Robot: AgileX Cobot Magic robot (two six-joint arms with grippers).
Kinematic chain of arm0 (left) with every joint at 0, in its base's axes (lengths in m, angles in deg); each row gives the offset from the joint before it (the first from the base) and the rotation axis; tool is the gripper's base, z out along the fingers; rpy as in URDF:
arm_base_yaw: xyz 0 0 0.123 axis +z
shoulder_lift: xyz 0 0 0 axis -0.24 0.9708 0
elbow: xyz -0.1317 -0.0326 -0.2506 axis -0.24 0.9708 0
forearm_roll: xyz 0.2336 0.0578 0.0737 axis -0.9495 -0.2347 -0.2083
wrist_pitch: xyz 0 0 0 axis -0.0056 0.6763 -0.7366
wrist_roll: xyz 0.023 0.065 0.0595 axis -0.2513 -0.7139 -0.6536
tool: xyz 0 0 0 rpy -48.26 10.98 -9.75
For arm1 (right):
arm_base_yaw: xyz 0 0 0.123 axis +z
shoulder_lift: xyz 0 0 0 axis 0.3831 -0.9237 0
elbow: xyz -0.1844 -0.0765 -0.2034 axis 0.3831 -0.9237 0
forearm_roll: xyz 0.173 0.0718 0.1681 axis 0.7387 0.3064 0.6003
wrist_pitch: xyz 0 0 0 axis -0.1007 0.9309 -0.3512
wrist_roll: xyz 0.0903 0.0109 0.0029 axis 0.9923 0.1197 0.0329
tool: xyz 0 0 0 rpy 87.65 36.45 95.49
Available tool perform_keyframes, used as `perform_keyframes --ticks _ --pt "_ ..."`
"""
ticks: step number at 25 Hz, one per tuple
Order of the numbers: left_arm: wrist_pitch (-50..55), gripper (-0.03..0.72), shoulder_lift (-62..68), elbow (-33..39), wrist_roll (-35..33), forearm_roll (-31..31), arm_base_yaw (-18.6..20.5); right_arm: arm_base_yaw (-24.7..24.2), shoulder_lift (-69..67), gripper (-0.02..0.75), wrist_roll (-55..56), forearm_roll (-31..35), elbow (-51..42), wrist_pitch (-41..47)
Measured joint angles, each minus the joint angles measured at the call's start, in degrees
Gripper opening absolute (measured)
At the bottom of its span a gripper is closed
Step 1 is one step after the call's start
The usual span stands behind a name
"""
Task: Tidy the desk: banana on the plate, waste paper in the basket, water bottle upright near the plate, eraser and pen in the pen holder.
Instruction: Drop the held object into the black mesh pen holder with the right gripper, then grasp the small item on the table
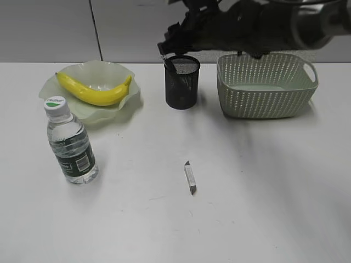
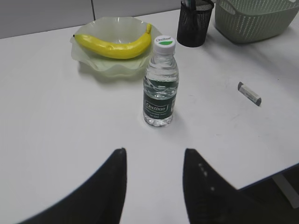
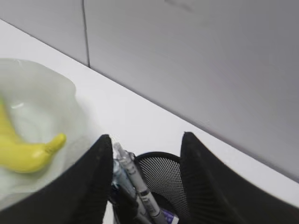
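Observation:
The yellow banana (image 1: 93,92) lies in the pale green plate (image 1: 109,112). In front of it the water bottle (image 1: 70,143) stands upright. My right gripper (image 3: 147,136) hangs open right over the black mesh pen holder (image 1: 182,85). Pens (image 3: 135,179) stand inside the holder and lean against the gripper's left finger. A small grey-and-white eraser (image 1: 190,178) lies on the desk (image 1: 263,192) at mid-front. My left gripper (image 2: 154,150) is open and empty, high over the desk in front of the bottle (image 2: 160,84). The waste paper is hidden or out of view.
The sage-green basket (image 1: 263,98) stands right of the pen holder at the back. The right arm (image 1: 247,27) reaches across above the basket. A grey wall closes the far edge of the desk.

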Motion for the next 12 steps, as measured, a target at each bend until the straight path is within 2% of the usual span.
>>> perform_keyframes --ticks 7,9,12 --pt "0.0 0.301 0.0 0.0 0.0 0.0 0.0 0.0 15.93 0.382 1.47 -3.79 0.0 18.91" --pt "0.0 0.301 0.0 0.0 0.0 0.0 0.0 0.0 20.75 0.382 6.2 -9.11 0.0 24.22" --pt "0.0 0.301 0.0 0.0 0.0 0.0 0.0 0.0 27.16 0.382 23.19 -27.21 0.03 33.97"
